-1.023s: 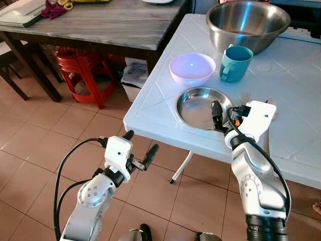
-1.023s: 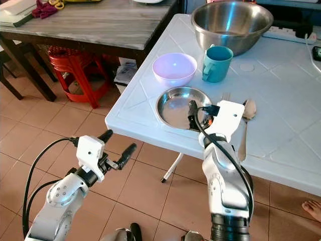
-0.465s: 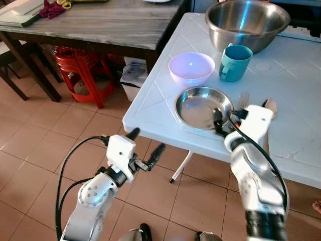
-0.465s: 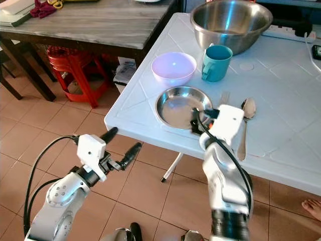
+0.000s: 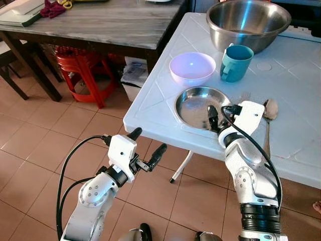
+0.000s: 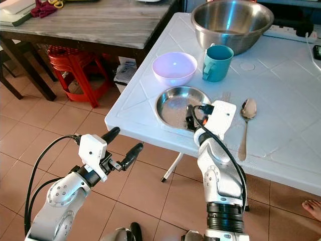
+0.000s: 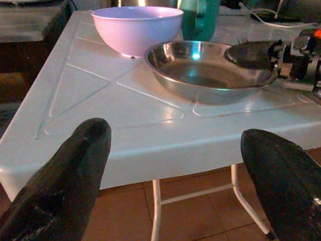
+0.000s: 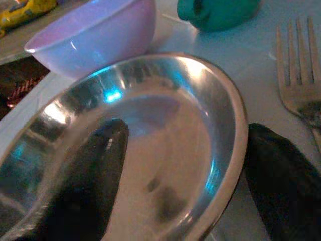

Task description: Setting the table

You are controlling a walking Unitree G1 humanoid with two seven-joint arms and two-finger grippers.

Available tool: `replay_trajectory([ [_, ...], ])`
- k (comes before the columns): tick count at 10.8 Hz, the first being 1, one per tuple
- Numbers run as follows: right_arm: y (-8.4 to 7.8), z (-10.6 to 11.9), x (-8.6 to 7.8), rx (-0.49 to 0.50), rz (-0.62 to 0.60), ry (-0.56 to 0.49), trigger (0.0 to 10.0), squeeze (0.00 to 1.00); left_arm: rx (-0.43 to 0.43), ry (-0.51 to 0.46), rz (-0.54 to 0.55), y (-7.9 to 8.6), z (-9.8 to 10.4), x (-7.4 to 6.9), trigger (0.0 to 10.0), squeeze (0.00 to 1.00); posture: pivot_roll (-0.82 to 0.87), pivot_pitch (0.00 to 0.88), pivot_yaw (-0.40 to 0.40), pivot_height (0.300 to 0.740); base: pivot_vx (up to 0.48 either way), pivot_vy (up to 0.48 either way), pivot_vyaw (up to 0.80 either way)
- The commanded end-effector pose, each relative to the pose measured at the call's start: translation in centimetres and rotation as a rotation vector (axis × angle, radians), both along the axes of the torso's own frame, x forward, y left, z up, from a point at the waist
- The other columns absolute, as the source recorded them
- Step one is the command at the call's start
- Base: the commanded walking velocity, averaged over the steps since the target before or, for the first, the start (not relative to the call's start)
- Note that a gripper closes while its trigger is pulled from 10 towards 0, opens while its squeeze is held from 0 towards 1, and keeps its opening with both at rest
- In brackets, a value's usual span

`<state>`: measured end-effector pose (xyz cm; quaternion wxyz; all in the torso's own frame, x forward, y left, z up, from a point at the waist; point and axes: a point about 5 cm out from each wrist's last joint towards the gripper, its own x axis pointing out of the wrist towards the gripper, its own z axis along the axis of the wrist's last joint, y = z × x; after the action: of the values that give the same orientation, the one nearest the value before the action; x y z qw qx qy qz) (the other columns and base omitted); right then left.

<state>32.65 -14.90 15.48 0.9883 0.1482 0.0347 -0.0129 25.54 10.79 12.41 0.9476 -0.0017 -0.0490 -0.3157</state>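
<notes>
The right gripper (image 8: 180,165) straddles the near right rim of the steel plate (image 5: 198,105), one black finger inside the dish and the other outside on the white table (image 5: 155,108), the fingers parted around the rim and apparently not yet clamped. The plate sits near the table's front edge, with the lilac bowl (image 5: 192,68) just behind it, the teal mug (image 5: 235,63) behind and to its right, and the fork (image 8: 301,70) and spoon (image 6: 247,118) to its right. The left gripper (image 5: 145,150) hovers wide open, holding nothing, below and to the left of the plate, off the table.
</notes>
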Motion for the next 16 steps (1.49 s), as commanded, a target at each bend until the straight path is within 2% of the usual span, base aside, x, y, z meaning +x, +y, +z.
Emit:
replay_trajectory([
  [1, 0.3, -0.3, 0.1, 0.001, 0.002, 0.031, 0.0, 0.0, 0.011, -0.005, 0.01, 0.3, 0.2, -0.2, 10.0, 0.0, -0.09, 0.2, 0.088, 0.74, 0.0, 0.0, 0.0],
  [7, -0.2, -1.7, 0.0, 0.007, -0.027, 0.109, 0.0, 0.0, 0.012, -0.007, 0.0, 0.4, 0.4, -0.2, 10.0, 0.0, -0.09, 0.204, 0.097, 0.74, 0.0, 0.0, 0.0],
  [13, -0.2, -1.8, 0.3, 0.028, -0.052, 0.134, 0.0, 0.0, 0.013, -0.011, 0.009, 0.3, 0.5, 0.0, 10.0, 0.0, -0.09, 0.194, 0.096, 0.74, 0.0, 0.0, 0.0],
  [16, -0.1, -1.7, 0.2, 0.142, -0.097, 0.16, 0.0, 0.0, 0.005, -0.017, 0.006, 0.3, 0.6, 0.0, 10.0, 0.0, -0.09, 0.191, 0.096, 0.74, 0.0, 0.0, 0.0],
])
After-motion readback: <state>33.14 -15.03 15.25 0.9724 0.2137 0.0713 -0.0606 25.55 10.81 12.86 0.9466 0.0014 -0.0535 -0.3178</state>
